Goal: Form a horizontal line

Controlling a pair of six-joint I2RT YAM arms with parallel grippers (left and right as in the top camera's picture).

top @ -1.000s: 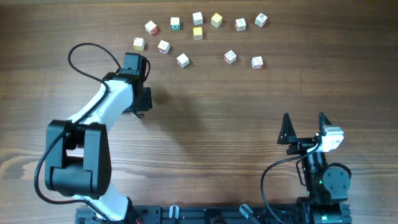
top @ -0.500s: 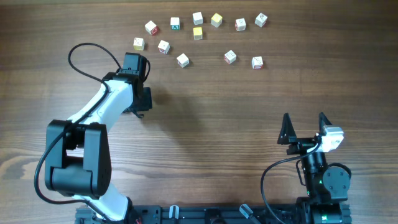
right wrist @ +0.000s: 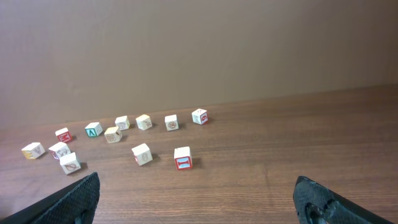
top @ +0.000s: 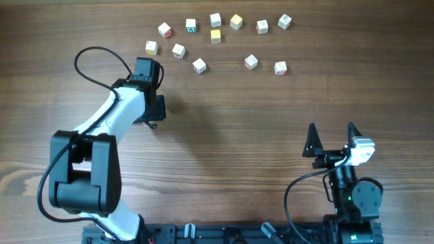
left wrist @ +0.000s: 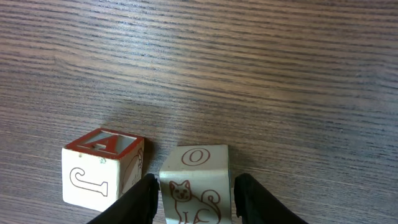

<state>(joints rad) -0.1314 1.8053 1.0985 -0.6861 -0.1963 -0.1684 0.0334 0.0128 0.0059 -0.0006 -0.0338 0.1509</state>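
1. The task is barely begun, in my judgement. The horizontal line (left wrist: 138, 171) so far amounts to two cubes side by side at the bottom edge of the left wrist view.
2. In the overhead view this pair cannot be seen; it seems to lie under the left arm, left of the frame's centre.
3. The pair looks like this:
   - The cat cube (left wrist: 196, 180) is white, with a red "O" on top and a cat outline on its near face.
   - The A cube (left wrist: 102, 174), just to its left, has a red-framed top and a bone-like outline on the front.
   - They sit very close, perhaps touching low down, but the A cube is turned slightly, so the faces are not flush.
4. About three more cubes are needed. A dozen loose cubes (top: 199, 65), two of them yellow, lie scattered across the top of the overhead frame on the wooden table (top: 258, 122).
5. The left gripper (left wrist: 194, 186) has a finger at each side of the cat cube. I cannot tell whether it is clamping or letting go.
6. The right gripper (top: 331, 132), at the lower right, is spread wide and holds nothing.
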